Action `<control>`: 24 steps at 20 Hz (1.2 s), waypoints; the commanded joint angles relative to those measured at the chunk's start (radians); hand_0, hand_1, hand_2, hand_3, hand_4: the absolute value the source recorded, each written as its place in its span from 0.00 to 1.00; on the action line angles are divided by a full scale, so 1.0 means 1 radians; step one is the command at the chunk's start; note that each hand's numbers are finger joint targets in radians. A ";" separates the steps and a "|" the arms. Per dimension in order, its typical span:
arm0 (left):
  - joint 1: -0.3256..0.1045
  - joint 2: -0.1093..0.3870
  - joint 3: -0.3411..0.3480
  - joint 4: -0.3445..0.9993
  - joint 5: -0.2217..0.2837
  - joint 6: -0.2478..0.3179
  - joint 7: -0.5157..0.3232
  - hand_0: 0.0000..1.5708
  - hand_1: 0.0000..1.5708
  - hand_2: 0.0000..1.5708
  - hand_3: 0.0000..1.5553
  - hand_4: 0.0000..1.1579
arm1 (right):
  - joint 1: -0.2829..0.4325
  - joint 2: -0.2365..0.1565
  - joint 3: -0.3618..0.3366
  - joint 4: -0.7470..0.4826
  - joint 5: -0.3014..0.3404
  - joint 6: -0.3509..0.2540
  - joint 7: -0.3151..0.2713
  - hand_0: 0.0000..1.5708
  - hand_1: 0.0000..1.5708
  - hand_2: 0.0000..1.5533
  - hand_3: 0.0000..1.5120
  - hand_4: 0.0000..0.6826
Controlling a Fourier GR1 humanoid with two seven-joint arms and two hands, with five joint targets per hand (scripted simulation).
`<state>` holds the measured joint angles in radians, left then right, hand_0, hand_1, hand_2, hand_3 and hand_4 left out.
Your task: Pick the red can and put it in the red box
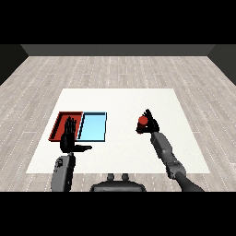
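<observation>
Across the white bench [120,99] I see my right hand [150,123], fingers curled round the small red cylindrical can [143,120], well apart from the shallow red tray [58,123], where my open left hand [69,138] hovers.

I read the table [120,99] as smooth matt white; floor [115,69] pale wood planks; both trays flat, matt: red tray [59,123], light blue tray [93,127].
</observation>
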<state>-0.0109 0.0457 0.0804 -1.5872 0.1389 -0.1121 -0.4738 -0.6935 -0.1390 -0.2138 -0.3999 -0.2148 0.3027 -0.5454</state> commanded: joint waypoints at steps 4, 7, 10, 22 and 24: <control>0.043 -0.006 -0.022 -0.031 -0.008 -0.004 -0.018 0.00 0.00 0.00 0.00 0.00 | -0.064 0.011 -0.004 0.098 0.026 -0.054 -0.010 0.00 0.00 0.00 0.00 0.00; 0.023 -0.044 -0.052 -0.055 -0.021 0.043 0.002 0.00 0.00 0.00 0.00 0.00 | -0.062 0.013 -0.005 0.113 0.030 -0.059 -0.018 0.00 0.00 0.00 0.00 0.00; 0.059 0.000 -0.019 -0.085 0.011 -0.004 0.025 0.00 0.00 0.00 0.00 0.00 | -0.064 0.003 -0.007 0.074 0.019 -0.071 0.044 0.00 0.00 0.00 0.00 0.00; 0.065 0.019 0.002 -0.061 0.027 -0.025 -0.018 0.00 0.00 0.00 0.00 0.00 | -0.124 0.017 0.041 0.173 0.131 -0.284 0.018 0.97 0.97 0.95 0.94 0.81; 0.015 -0.012 -0.031 -0.071 0.005 0.020 0.038 0.00 0.00 0.00 0.00 0.00 | -0.107 -0.008 0.044 0.150 0.132 -0.264 0.039 0.97 0.97 0.95 0.94 0.81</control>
<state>0.0166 0.0449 0.0656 -1.6240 0.1507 -0.1124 -0.4759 -0.8036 -0.1293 -0.1823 -0.2648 -0.1054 0.0527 -0.5366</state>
